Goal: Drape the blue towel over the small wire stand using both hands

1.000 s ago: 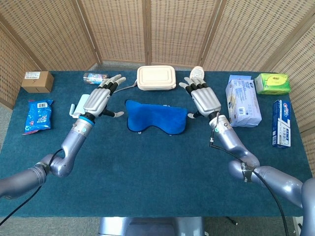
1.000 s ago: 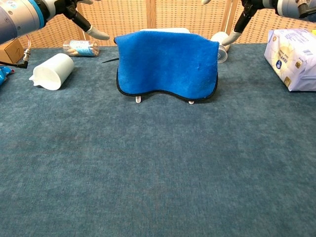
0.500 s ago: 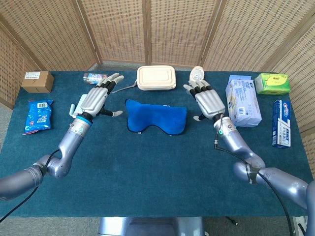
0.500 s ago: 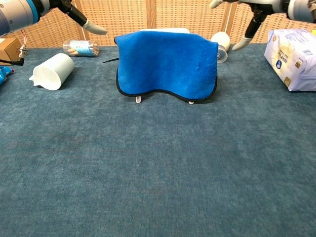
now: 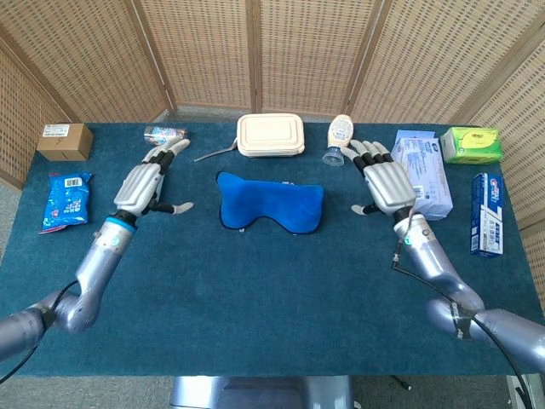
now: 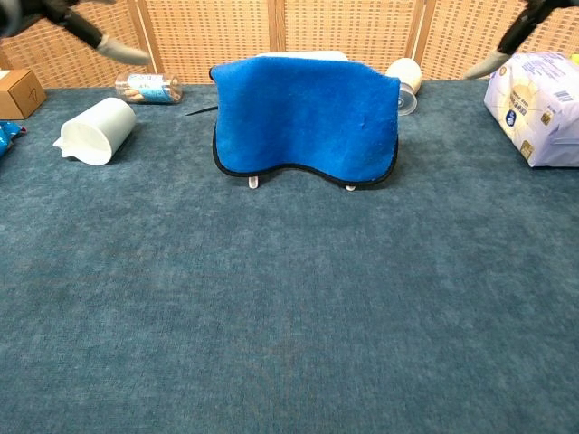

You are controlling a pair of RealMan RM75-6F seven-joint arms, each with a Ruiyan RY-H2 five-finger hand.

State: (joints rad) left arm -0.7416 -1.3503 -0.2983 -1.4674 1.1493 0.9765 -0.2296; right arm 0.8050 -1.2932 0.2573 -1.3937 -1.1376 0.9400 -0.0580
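Observation:
The blue towel (image 5: 272, 202) (image 6: 306, 116) hangs over the small wire stand; only the stand's white feet (image 6: 253, 183) show below its hem. My left hand (image 5: 143, 181) hovers open to the left of the towel, fingers spread, holding nothing. My right hand (image 5: 386, 179) hovers open to the right of it, also empty. In the chest view only blurred fingertips (image 6: 113, 47) of the left hand and fingertips (image 6: 507, 45) of the right show at the top corners.
A white cup (image 6: 98, 130) lies on its side left of the towel. Behind it are a beige lunch box (image 5: 270, 135), a bottle (image 5: 339, 136), a small jar (image 5: 163, 133). Tissue pack (image 5: 421, 174), green box (image 5: 471, 145) and toothpaste box (image 5: 486, 214) sit right; cardboard box (image 5: 65, 141) and blue packet (image 5: 65, 200) left.
Both hands have drawn outward, away from the towel: the left one further left, the right one further right. The towel stays draped on the stand.

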